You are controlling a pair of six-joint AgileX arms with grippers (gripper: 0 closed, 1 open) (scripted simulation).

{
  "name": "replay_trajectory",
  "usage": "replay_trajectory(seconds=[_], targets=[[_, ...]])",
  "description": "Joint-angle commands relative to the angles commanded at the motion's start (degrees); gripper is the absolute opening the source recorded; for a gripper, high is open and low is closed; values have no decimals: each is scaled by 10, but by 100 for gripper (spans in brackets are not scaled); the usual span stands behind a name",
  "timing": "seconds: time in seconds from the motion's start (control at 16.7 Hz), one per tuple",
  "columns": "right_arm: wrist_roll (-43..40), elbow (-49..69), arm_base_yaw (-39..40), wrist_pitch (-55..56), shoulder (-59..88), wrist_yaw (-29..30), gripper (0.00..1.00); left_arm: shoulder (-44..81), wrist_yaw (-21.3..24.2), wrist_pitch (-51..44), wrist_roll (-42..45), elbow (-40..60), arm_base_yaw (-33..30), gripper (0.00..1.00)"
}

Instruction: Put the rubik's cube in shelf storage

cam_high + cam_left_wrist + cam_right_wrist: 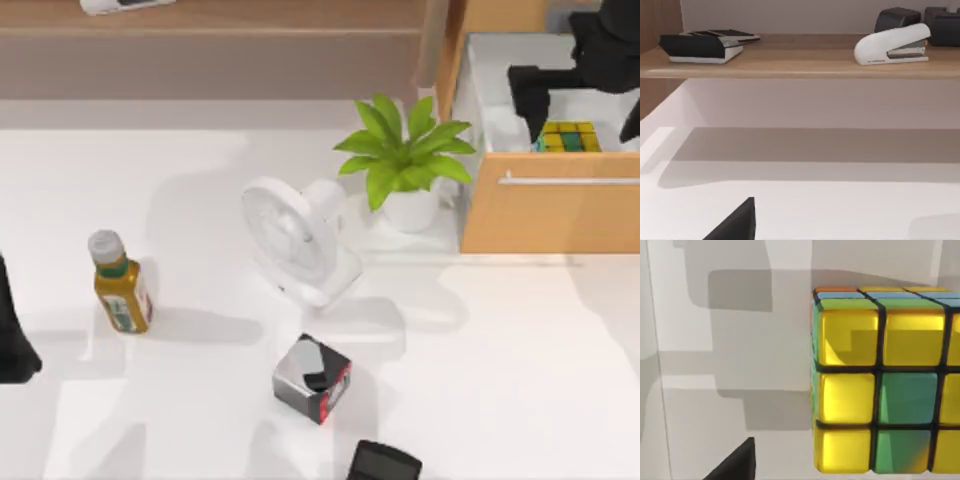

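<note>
At the far left edge of the top view, the left arm sits parked low beside the bench [200, 420]; whether its hand is apart or together cannot be told. Just to its right stands a bottle [120, 285] with an amber body and a grey cap. Along the top edge runs the shelf storage [250, 18], a long light-brown wooden ledge with a grey-brown back panel beneath it; the left wrist view shows a white stapler [892, 45] and a flat black-and-grey device [705, 44] resting on that ledge.

Near the middle of the bench a white fan [295, 240] stands tilted. In front of it lies a grey, black and red box [312, 378], with a dark object [385, 462] at the bottom edge just right of the box. Right of the fan is a green plant [405, 150] in a white pot.

At the right stands the orange-wood drawer [550, 215], pulled open, white inside, with a silver bar handle. The rubik's cube [568, 136] lies inside it, against the front wall, yellow and green squares facing up. The right hand [585, 85] hangs over the drawer just above the cube, its dark fingers spread apart and clamped on nothing. In the right wrist view the cube [880, 385] rests on the drawer's white floor.
</note>
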Motion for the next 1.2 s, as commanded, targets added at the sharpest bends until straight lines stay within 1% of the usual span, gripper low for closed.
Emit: replay_trajectory(seconds=[0.3, 0.72, 1.2], targets=[[-2, -19, -2, 44, 26, 1, 100, 0, 0, 0, 0, 0, 0, 100], [-3, -6, -3, 52, 43, 0, 100, 0, 0, 0, 0, 0, 0, 100], [-3, -6, -3, 52, 43, 0, 40, 0, 0, 0, 0, 0, 0, 100]])
